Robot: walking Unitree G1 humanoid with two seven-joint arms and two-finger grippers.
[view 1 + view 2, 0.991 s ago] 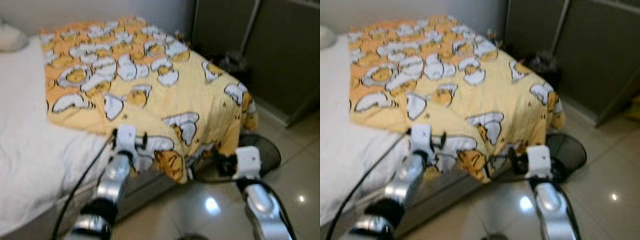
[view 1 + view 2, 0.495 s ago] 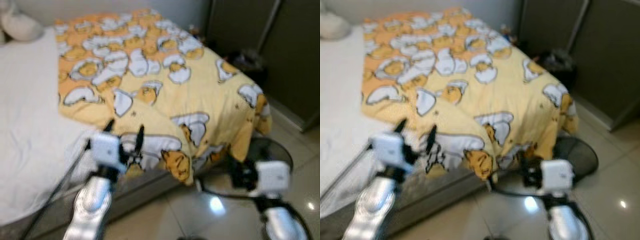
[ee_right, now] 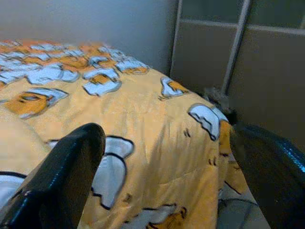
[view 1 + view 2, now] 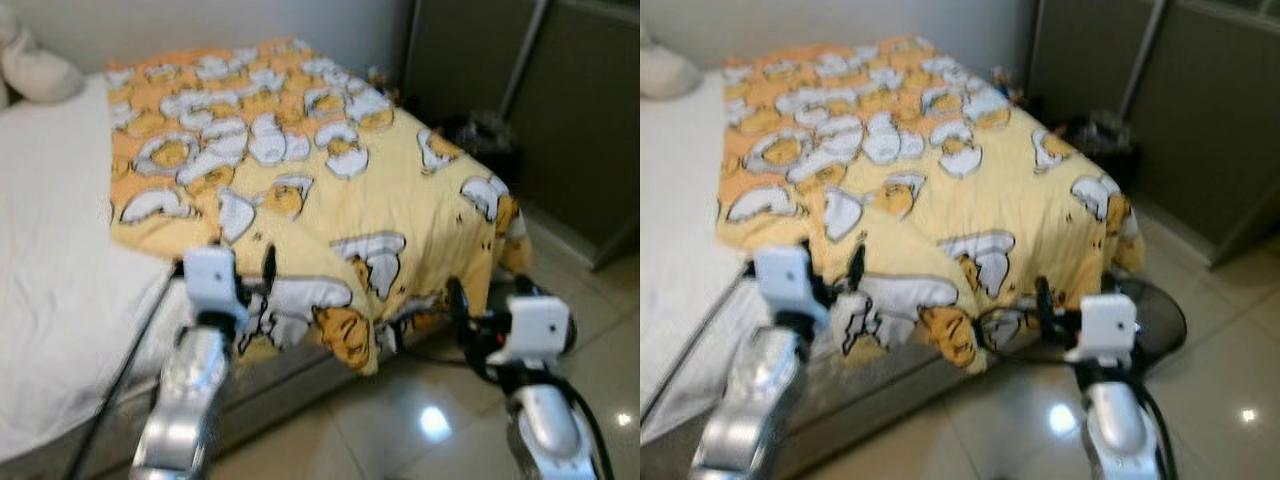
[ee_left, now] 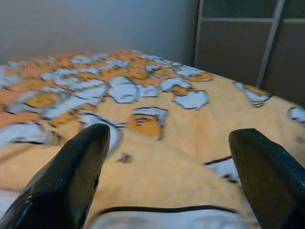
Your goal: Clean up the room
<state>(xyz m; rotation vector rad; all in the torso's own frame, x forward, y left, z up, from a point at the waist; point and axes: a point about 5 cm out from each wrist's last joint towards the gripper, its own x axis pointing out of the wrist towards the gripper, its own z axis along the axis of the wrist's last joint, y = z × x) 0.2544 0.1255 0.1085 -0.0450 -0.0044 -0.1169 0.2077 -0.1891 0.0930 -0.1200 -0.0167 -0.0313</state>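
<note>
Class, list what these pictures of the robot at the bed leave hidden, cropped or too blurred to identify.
1. The round dark object on the floor: the blanket overhang and right gripper hide most of it in the eye views.
2. The dark clutter by the cabinet: too blurred to name.
3. The pale object at the bed's head: cut off by the picture's edge.

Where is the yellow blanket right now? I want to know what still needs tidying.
In the eye views the yellow blanket covers the right part of the bed, its corner hanging over the edge toward the tiled floor, just ahead of both open grippers.
</note>
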